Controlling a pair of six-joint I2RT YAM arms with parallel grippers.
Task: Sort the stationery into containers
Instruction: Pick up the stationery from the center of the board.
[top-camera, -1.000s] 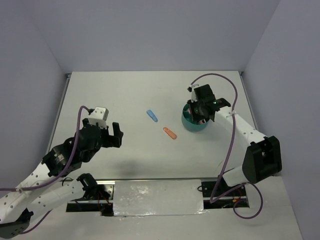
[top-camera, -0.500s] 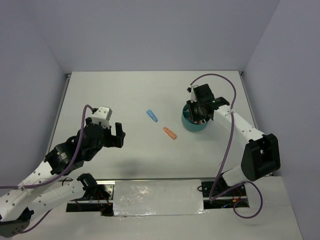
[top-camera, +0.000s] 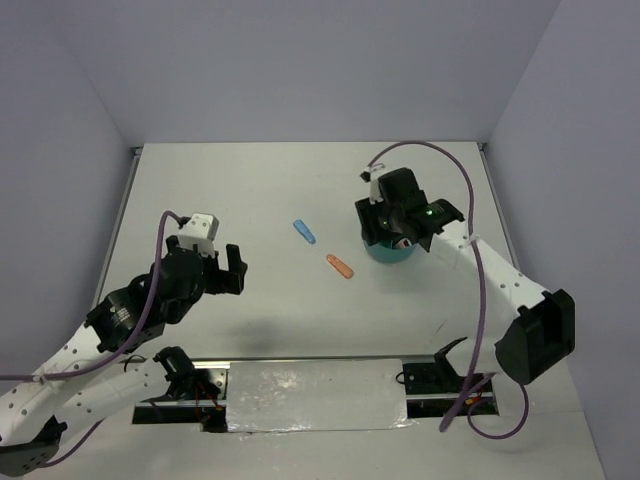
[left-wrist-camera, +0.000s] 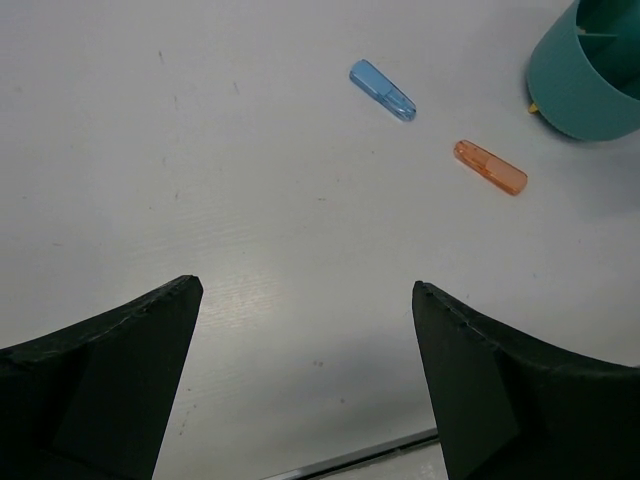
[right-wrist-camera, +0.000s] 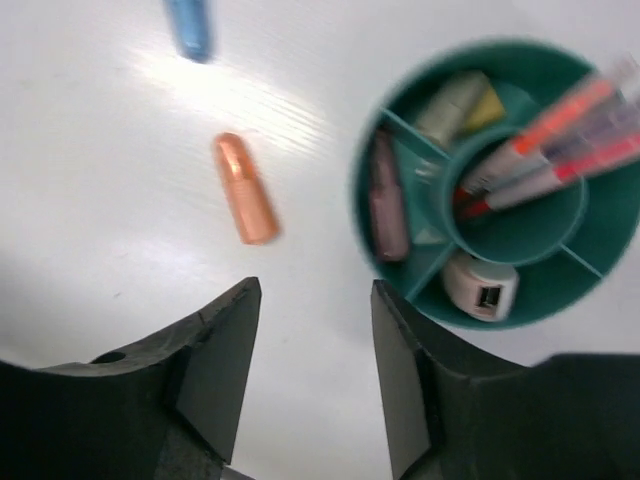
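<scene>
**A:** Top external view, nearest the bases: what do we see?

**B:** We see the left gripper (top-camera: 236, 269) held over the white table (top-camera: 250, 190), jaws spread wide. Our left wrist camera shows only bare tabletop between its black fingers (left-wrist-camera: 100, 390).

**A:** And beyond it?

**B:** A translucent orange oblong plastic piece (left-wrist-camera: 490, 167) lies flat on the table. A translucent blue oblong plastic piece (left-wrist-camera: 382, 90) lies farther back and to its left, the two apart.

**A:** The container?

**B:** The round teal plastic organiser cup (right-wrist-camera: 357, 195) stands just right of the orange piece. The right gripper (right-wrist-camera: 315, 290) hangs above its near-left edge, jaws parted and empty. Inside, we make out orange-red and grey pens (right-wrist-camera: 560, 130) leaning in the centre well. A pink oblong piece (right-wrist-camera: 385, 200), a white-grey block (right-wrist-camera: 480, 290) and a tan block (right-wrist-camera: 455, 105) sit in separate outer compartments.
</scene>
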